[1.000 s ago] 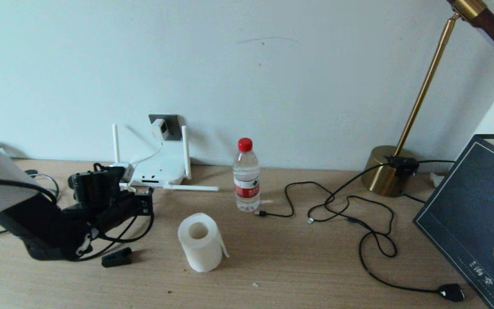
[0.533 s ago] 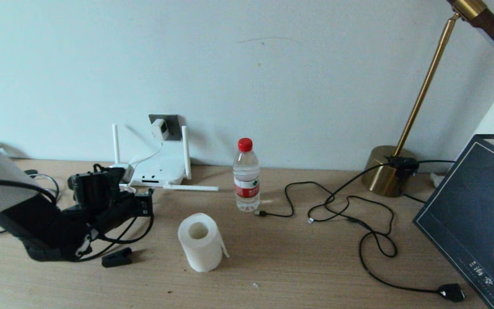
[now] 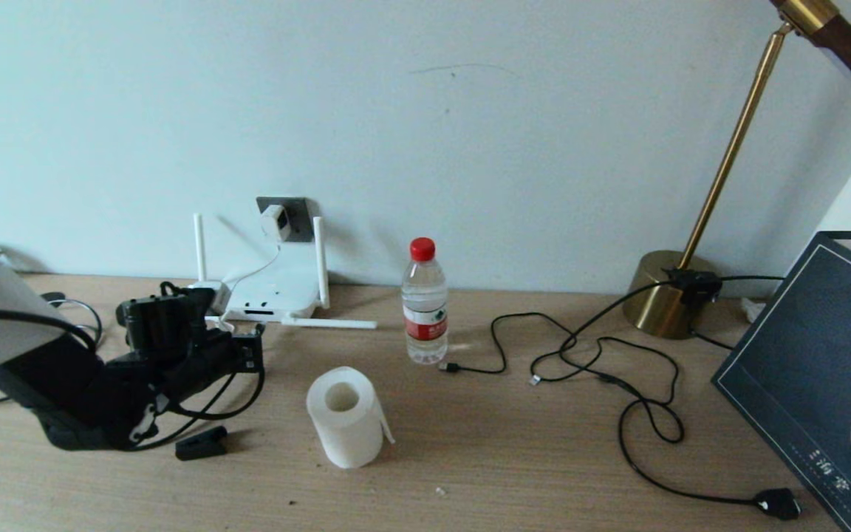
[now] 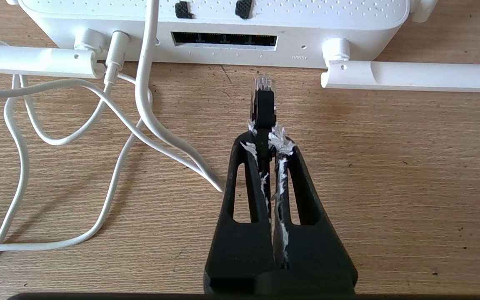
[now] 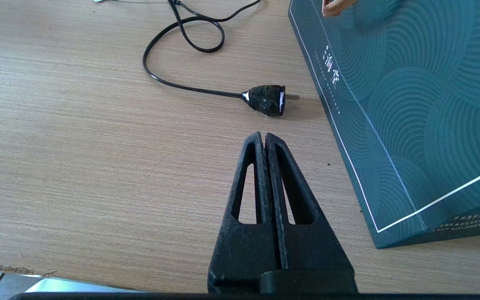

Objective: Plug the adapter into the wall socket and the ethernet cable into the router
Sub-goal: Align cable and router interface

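We have the left tool (image 4: 265, 139) clamped on the ethernet cable (image 4: 263, 109) just behind its clear clip connector, which sticks out past the tips, low over the tabletop (image 4: 390, 175). The router (image 4: 223, 25) lies straight ahead of the tool, its port row (image 4: 224, 39) facing us with a small gap between connector and ports.

The adapter (image 3: 275, 220) already sits in the wall socket (image 3: 286, 207), so we judge only the cable step is left.

Risks:
- The connector looks lined up near the right end of the port row; any sideways drift and we hit the housing.
- The grip sits on the boot, not the connector itself, so it can twist or slip back under push force.
- We can't tell the clip orientation; the wrong way up won't seat.
- The router is light, so pushing may slide it toward the wall.
- The white cord (image 4: 140, 100) and folded antenna (image 4: 411, 77) flank the tool; a lateral correction could snag them.

The right tool (image 5: 265, 139) is parked, fingers together, holding nothing.
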Available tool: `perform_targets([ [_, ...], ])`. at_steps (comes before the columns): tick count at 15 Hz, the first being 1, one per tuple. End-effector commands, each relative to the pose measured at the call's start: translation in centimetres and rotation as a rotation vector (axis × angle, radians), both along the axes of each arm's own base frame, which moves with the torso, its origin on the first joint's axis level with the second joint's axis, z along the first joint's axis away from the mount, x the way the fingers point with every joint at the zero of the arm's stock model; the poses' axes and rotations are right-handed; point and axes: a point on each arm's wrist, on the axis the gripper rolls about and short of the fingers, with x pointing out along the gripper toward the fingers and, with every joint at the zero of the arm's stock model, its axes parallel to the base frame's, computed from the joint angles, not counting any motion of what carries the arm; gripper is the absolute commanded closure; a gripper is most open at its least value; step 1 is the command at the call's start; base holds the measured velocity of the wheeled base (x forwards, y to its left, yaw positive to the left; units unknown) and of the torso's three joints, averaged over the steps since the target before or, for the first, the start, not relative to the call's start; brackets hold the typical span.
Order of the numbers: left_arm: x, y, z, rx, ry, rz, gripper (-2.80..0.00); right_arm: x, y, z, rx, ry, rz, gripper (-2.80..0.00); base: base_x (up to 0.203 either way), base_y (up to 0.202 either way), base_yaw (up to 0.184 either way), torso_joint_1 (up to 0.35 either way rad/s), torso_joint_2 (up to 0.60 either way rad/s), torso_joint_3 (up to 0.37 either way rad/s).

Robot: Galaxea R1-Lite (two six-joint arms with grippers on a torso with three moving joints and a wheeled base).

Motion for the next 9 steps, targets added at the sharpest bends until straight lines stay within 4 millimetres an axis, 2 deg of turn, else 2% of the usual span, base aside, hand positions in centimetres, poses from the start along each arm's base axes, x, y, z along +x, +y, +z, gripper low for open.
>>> perform_targets([
  [1, 0.03, -0.01, 0.09, 0.0, -0.007, -0.001, 0.0, 0.01, 0.0, -0.02, 0.0, 0.003, 0.001, 0.0, 0.0, 0.0, 0.0, 0.0, 0.0, 0.0],
  [9, 0.03, -0.01, 0.29, 0.0, -0.013, -0.001, 0.0, 0.01, 0.0, -0.02, 0.0, 0.003, 0.001, 0.0, 0.0, 0.0, 0.0, 0.0, 0.0, 0.0],
])
